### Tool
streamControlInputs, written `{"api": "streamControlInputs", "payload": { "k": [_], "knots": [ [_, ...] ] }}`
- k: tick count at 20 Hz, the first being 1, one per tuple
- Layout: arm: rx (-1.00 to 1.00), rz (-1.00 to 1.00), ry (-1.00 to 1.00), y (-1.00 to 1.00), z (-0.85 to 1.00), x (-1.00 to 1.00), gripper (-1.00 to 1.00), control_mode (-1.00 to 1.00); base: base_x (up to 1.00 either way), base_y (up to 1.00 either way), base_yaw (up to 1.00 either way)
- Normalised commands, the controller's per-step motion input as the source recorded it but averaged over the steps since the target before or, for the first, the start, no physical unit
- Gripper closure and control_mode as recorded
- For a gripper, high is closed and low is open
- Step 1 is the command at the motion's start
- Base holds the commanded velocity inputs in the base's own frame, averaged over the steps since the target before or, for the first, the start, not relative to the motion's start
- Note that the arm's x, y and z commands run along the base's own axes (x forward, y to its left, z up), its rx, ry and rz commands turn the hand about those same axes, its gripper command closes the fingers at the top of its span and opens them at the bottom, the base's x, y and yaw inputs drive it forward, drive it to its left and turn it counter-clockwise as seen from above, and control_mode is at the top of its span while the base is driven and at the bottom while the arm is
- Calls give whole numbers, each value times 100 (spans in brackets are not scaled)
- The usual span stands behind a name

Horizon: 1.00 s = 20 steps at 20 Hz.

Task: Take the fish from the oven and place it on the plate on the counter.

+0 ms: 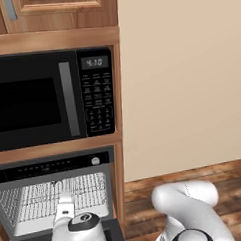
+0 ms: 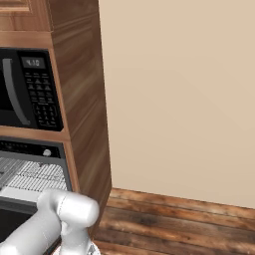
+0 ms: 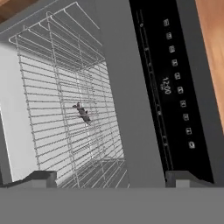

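- One small dark fish (image 3: 82, 113) lies on a wire rack (image 3: 65, 109) inside the oven (image 1: 56, 196), left of centre in the hand view.
- Gripper (image 3: 109, 179): two dark tips at the bottom of the hand view, set wide apart, nothing between them. Open.
- Fish sits well above the tips in that frame, closer to the left tip's side than the right; apart from both, no contact.
- Hand view is rolled: the oven's black control strip (image 3: 168, 87) runs top to bottom on the right side, with a small clock readout and a column of pale buttons.
- Left base view: oven door is down, pale cavity and racks visible at lower left; the white arm (image 1: 187, 209) rises from lower right and its wrist reaches toward the cavity at bottom centre. Fish too small to make out here.
- Left base view also gives the black microwave (image 1: 51, 98) with keypad, directly above the oven.
- Right base view: oven seen edge-on at lower left, round silver knob (image 2: 47, 153) on the strip; beige wall (image 2: 179, 99) and wood floor (image 2: 174, 224) to the right.
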Motion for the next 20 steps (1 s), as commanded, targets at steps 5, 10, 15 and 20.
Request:
{"api": "streamControlInputs", "payload": {
  "k": [5, 10, 15, 20],
  "knots": [
    [-2, 0, 11, 0, -48, 90, -100, -100, 0, 0, 0],
    [-11, 0, 5, 0, -49, 31, -100, -100, 0, 0, 0],
    [-23, 3, 0, 8, -13, 2, -100, -100, 0, 0, 0],
    [-27, 8, 0, 11, 0, -14, -100, -100, 0, 0, 0]
  ]
}}
